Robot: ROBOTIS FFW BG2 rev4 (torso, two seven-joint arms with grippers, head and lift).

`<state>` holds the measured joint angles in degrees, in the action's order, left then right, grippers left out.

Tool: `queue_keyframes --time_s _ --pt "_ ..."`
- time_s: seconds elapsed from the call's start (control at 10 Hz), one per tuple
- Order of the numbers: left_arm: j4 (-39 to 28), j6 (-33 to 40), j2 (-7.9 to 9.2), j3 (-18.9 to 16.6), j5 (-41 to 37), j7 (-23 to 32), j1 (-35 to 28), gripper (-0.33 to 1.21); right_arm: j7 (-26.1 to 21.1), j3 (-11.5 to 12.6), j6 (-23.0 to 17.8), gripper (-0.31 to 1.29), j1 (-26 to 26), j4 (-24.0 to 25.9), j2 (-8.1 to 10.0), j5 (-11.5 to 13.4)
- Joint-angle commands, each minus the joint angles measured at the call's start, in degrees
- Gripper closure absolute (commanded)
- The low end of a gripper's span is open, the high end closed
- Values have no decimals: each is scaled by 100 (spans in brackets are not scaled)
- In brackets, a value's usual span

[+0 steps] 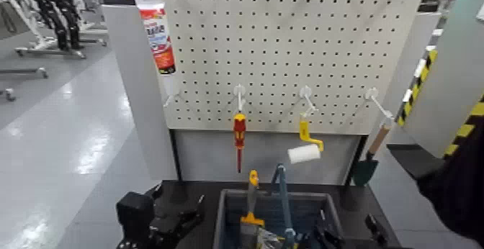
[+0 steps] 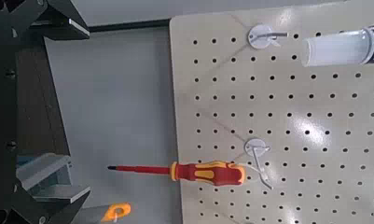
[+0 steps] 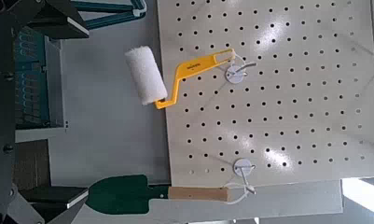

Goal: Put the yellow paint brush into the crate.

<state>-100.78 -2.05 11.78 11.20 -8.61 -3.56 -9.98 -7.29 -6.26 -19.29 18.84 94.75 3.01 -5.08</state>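
The yellow paint brush point(image 1: 252, 194) stands nearly upright in the left part of the crate point(image 1: 333, 203), orange-yellow tip up, yellow collar and bristles down inside. Its tip also shows in the left wrist view point(image 2: 117, 212). My left gripper point(image 1: 184, 214) is low, just left of the crate, open and empty point(image 2: 54, 105). My right gripper point(image 1: 328, 232) is low at the crate's right side, open and empty point(image 3: 54, 105). The crate's slotted wall shows in the right wrist view point(image 3: 35, 89).
A blue-grey handled tool point(image 1: 281, 191) also stands in the crate. On the pegboard point(image 1: 288, 21) behind hang a tube point(image 1: 158, 36), a red-and-yellow screwdriver point(image 1: 239, 137), a yellow-handled white roller point(image 1: 306, 147) and a green trowel point(image 1: 367, 165). A dark sleeve point(image 1: 461, 187) is at the right.
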Motion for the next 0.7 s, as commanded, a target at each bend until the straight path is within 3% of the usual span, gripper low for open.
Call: queue_keyframes --time_s 0.1,0.3,0.7 --pt "-117 293 9 84 298 453 -337 15 34 2 -57 12 32 8 -2 -2" --pt "-231 372 26 111 377 796 -487 15 43 2 -66 12 41 8 -11 7" --pt "-249 416 53 164 421 804 -478 15 192 72 -49 12 59 26 -46 51"
